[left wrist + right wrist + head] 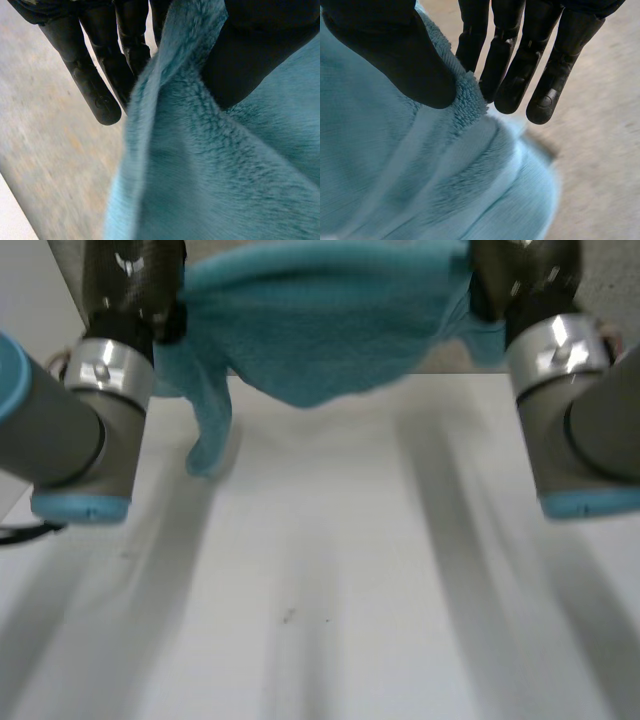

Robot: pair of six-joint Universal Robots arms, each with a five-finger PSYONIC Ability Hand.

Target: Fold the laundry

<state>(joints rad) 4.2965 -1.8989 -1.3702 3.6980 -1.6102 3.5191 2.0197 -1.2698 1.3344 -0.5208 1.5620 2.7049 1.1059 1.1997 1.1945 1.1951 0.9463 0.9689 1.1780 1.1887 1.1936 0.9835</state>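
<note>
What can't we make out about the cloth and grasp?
- Head view: top of the blue cloth is cut off by the frame edge; whole shape unknown.
- Left wrist view: cloth runs past the frame, so whether the left robot hand pinches a corner or an edge is unclear.
- Right wrist view: same for the right robot hand.

Near table (330, 620) open between left arm (70, 440) and right arm (590, 440). Towel (320, 320) spans the far side between them, drooping end by left arm hangs low over table, blocking that side.
</note>
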